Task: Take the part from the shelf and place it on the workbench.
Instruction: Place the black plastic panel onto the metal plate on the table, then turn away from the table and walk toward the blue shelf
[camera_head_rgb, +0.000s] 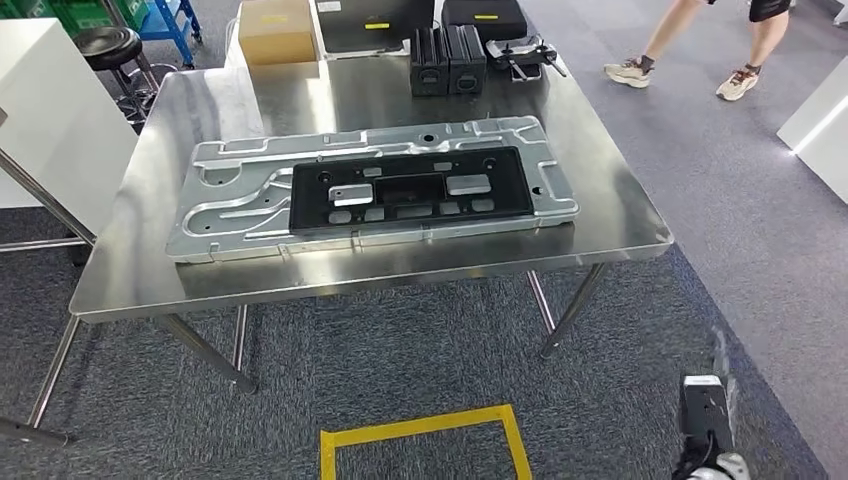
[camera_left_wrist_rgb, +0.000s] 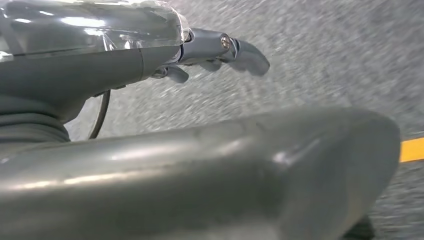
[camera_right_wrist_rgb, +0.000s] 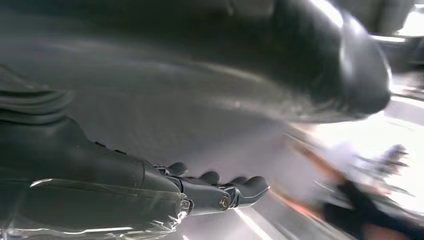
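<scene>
A long black plastic part (camera_head_rgb: 410, 190) with cut-outs lies flat on a large stamped silver metal panel (camera_head_rgb: 240, 200). Both rest on the steel workbench (camera_head_rgb: 130, 270) in the head view. My left hand (camera_left_wrist_rgb: 215, 52) hangs over grey carpet, fingers stretched out and holding nothing. My right hand (camera_right_wrist_rgb: 215, 190) points roughly level with its fingers extended and nothing in them; its view is blurred. Part of my right wrist (camera_head_rgb: 705, 420) shows at the lower right of the head view, well below and in front of the bench.
At the far side of the bench stand a cardboard box (camera_head_rgb: 277, 30), two black cases (camera_head_rgb: 447, 60) and a clamp-like tool (camera_head_rgb: 520, 55). A black stool (camera_head_rgb: 108, 45) is far left. A person's legs (camera_head_rgb: 690, 40) walk beyond. Yellow floor tape (camera_head_rgb: 425, 440) lies before the bench.
</scene>
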